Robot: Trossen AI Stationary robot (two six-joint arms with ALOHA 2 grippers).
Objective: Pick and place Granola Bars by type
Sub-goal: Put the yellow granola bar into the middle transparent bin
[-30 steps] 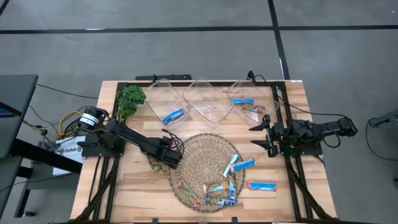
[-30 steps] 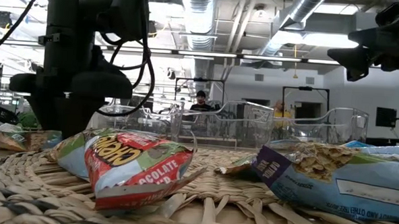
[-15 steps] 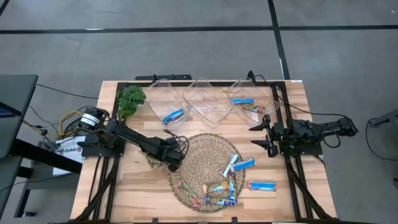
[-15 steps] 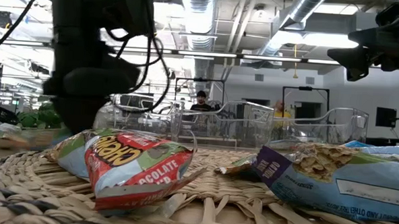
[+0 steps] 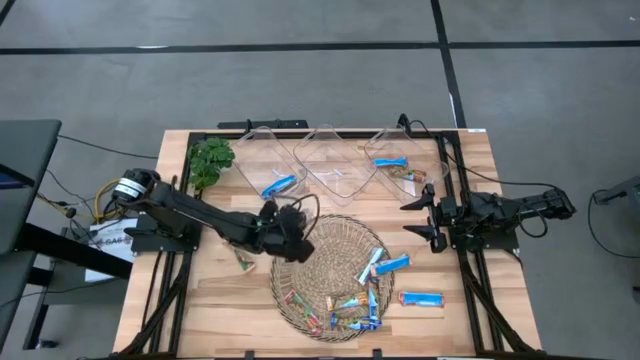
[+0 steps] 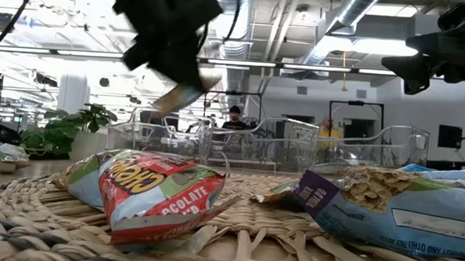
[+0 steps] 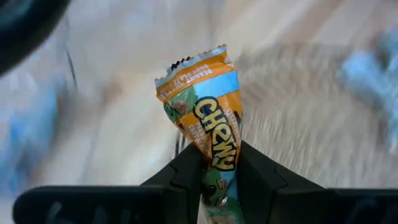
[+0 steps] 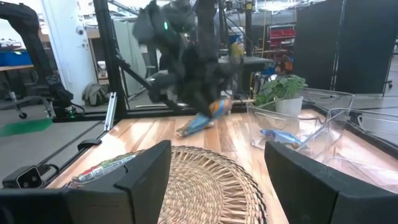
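While beside wicker tray (image 5: 335, 262): plant (image 5: 211, 160), clear bins (image 5: 330, 165).

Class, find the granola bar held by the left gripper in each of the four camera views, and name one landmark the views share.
High view: hidden under the left gripper, at the wicker tray's upper-left rim.
Low view: granola bar hangs upper left, tilted.
Left wrist view: centre, clamped between the fingers.
Right wrist view: upper middle, over the wood.
Shared landmark: the wicker tray.

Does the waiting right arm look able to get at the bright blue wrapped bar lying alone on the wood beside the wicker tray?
Probably yes: the right gripper is open, the bright blue wrapped bar lies uncovered on its side.
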